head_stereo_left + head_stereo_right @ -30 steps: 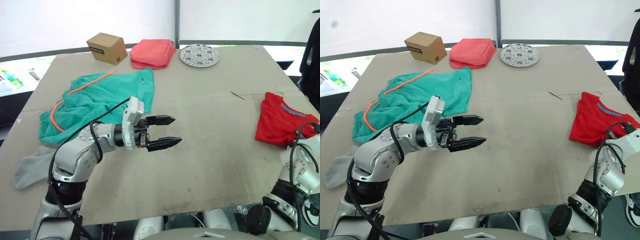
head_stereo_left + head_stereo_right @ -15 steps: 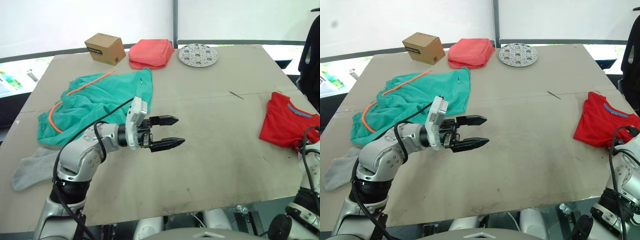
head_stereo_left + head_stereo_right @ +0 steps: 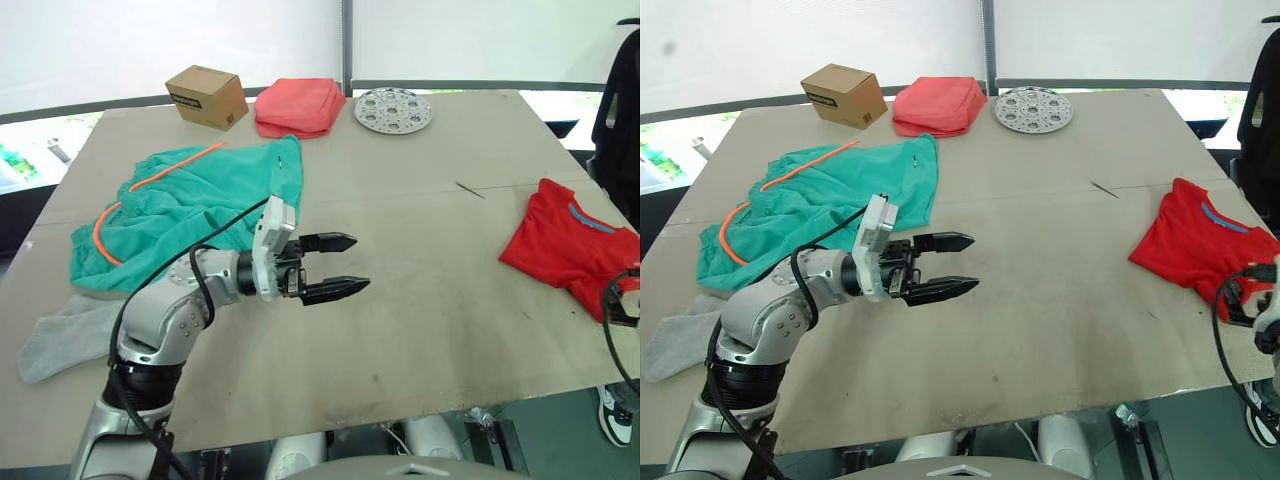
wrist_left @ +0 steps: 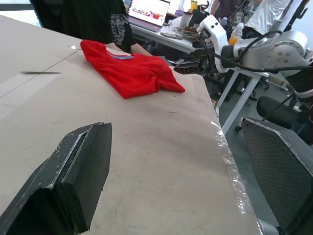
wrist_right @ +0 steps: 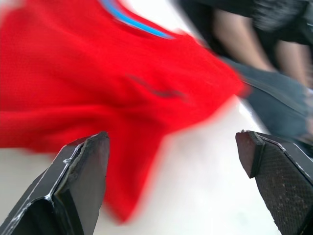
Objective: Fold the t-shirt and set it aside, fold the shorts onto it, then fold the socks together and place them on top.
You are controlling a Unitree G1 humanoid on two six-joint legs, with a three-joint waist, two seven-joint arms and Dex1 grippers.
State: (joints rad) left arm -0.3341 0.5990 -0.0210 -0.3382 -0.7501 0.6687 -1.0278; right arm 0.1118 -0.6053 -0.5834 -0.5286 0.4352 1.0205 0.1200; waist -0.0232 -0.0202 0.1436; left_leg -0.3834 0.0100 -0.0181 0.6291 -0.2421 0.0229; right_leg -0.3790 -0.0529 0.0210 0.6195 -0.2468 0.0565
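You had the left tool (image 3: 334, 266) hovering over the middle of the table (image 3: 430, 270), its two black fingers spread wide with nothing between them and pointing toward the table's right side. The right tool (image 4: 191, 66) sat over the right part of the table, near the t-shirt; in its own wrist view the fingers (image 5: 80, 183) stood wide apart and empty, aimed at the red cloth. The t-shirt (image 3: 572, 243) lay in a loose, partly folded heap at the right edge of the table, its blue neck label facing up. The shorts (image 3: 190, 207) were spread out, rumpled, on the left half of the table, with the orange drawstring (image 3: 176, 169) trailing along their far and left edges. One grey sock (image 3: 66, 335) lay at the near left corner, touching the lower hem of the shorts. Along the far edge stood a cardboard box (image 3: 207, 96), a folded coral-pink cloth (image 3: 297, 105) and a round perforated metal disc (image 3: 393, 108).
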